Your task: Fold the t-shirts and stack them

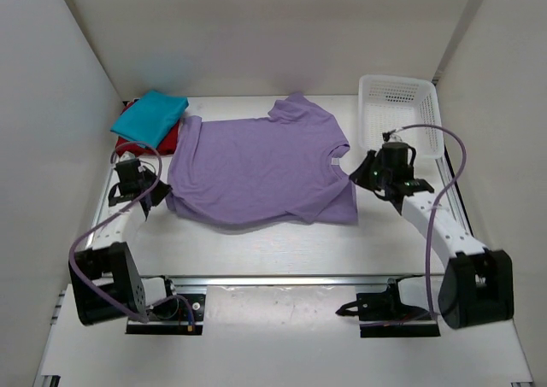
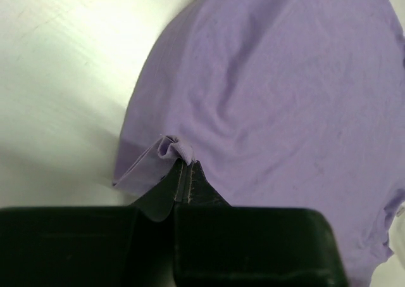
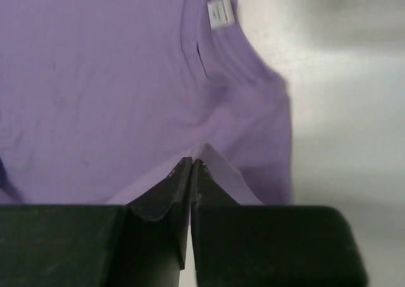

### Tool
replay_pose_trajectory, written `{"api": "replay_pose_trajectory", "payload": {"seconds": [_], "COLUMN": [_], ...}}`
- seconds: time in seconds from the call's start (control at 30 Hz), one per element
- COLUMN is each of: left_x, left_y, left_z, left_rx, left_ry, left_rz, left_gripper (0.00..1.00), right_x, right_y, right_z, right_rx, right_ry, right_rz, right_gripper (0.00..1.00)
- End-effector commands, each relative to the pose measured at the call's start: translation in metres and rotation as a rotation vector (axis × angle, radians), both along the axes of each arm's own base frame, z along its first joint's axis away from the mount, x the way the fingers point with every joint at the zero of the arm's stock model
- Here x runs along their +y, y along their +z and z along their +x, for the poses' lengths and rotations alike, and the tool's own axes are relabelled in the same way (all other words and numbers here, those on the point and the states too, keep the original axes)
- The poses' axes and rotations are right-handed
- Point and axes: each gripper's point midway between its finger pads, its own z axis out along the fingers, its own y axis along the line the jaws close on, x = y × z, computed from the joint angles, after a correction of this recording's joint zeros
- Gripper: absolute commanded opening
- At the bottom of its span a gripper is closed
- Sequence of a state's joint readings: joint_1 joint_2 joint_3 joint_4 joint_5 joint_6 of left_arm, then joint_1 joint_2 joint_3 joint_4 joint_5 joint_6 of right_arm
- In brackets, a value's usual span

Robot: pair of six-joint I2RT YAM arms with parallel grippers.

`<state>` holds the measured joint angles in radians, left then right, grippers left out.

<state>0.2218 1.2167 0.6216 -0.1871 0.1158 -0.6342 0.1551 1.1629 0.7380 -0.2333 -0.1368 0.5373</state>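
The lavender t-shirt [image 1: 256, 165] lies spread flat across the middle of the table, neck toward the right. My left gripper [image 1: 160, 199] is at its near left hem corner, shut on a bunched pinch of the cloth [image 2: 169, 149]. My right gripper [image 1: 357, 178] is at the shirt's right edge below the collar, shut on a raised peak of fabric [image 3: 209, 149]. The white neck label [image 3: 220, 12] shows in the right wrist view. At the back left, a folded teal-blue t-shirt [image 1: 149, 116] rests on a folded deep red t-shirt [image 1: 167, 140].
A white mesh basket [image 1: 432, 114] stands at the back right, just behind the right arm. White walls enclose the table on three sides. A metal rail [image 1: 282, 278] runs along the near edge between the arm bases.
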Motion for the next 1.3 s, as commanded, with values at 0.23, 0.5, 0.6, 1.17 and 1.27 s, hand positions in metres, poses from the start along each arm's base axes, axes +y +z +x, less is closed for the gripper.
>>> {"api": "replay_pose_trajectory", "payload": {"seconds": [0.23, 0.5, 0.6, 1.17, 1.27], "left_x": [0.024, 0.020, 0.019, 0.021, 0.016], "left_y": [0.005, -0.008, -0.008, -0.003, -0.026], "left_z": [0.064, 0.097, 0.109, 0.042, 0.026], "left_rx": [-0.045, -0.009, 0.029, -0.024, 0.001], "left_ry": [0.063, 0.022, -0.023, 0.039, 0.060], "left_rz": [-0.069, -0.042, 0.031, 0.001, -0.071], "left_gripper": [0.00, 0.02, 0.05, 0.47, 0.45], "right_x": [0.009, 0.000, -0.003, 0.034, 0.046], "right_y": [0.014, 0.001, -0.009, 0.042, 0.027], "right_z": [0.108, 0.148, 0.153, 0.083, 0.047], "right_rx": [-0.076, -0.046, -0.027, -0.194, -0.178], "right_ry": [0.029, 0.024, 0.019, 0.076, 0.115], "right_rz": [-0.056, -0.116, -0.115, 0.002, 0.021], "right_gripper": [0.00, 0.00, 0.00, 0.22, 0.04]}}
